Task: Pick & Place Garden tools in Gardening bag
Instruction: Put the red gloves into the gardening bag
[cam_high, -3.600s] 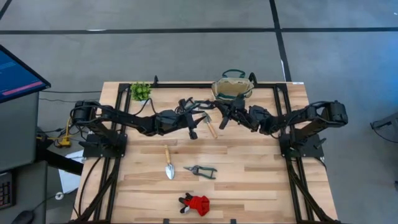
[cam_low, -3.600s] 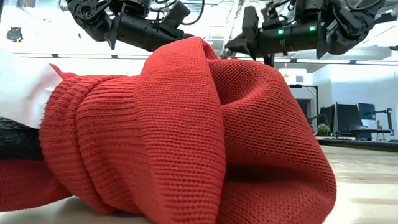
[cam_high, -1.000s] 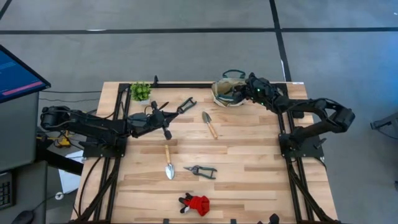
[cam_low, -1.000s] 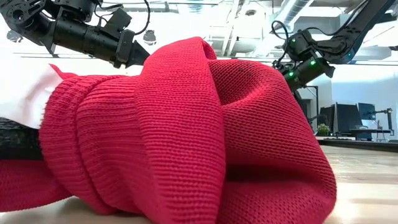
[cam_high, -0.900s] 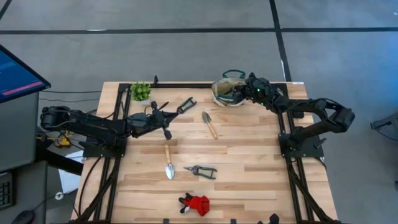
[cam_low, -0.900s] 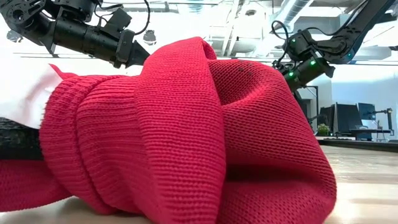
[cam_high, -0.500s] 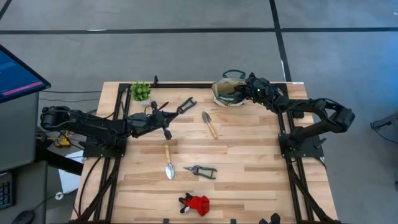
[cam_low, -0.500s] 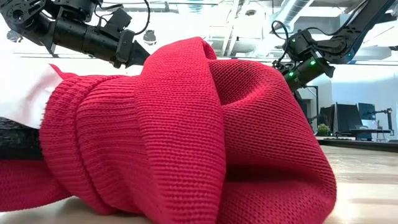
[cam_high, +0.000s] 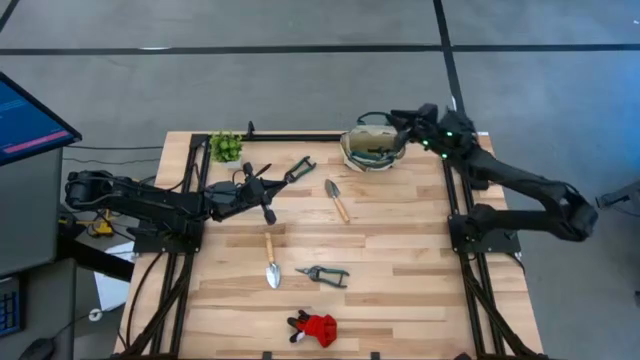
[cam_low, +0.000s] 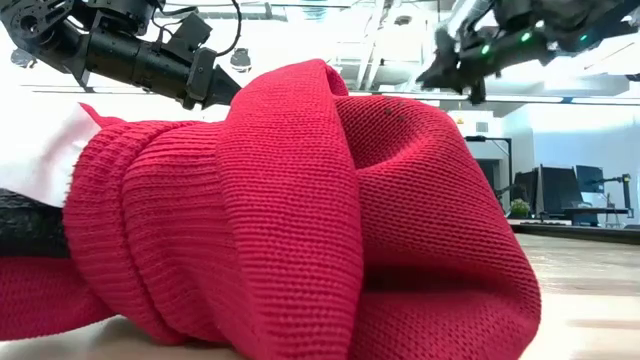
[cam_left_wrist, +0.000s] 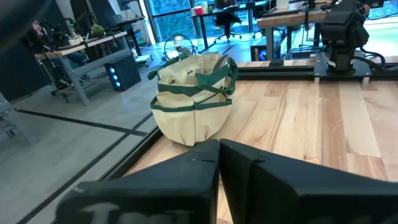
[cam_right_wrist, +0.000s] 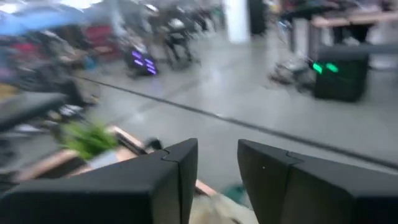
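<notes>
The right gripper (cam_high: 398, 117) is seen open and empty just above the bag (cam_high: 371, 148); the left gripper (cam_high: 268, 190) is kept shut, well apart.

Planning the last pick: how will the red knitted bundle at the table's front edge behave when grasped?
The red bundle looks like soft folded knit, so it will probably squash and sag rather than stay stiff. It seems light and unlikely to roll. Loose folds may slip free under a shallow pinch.
</notes>
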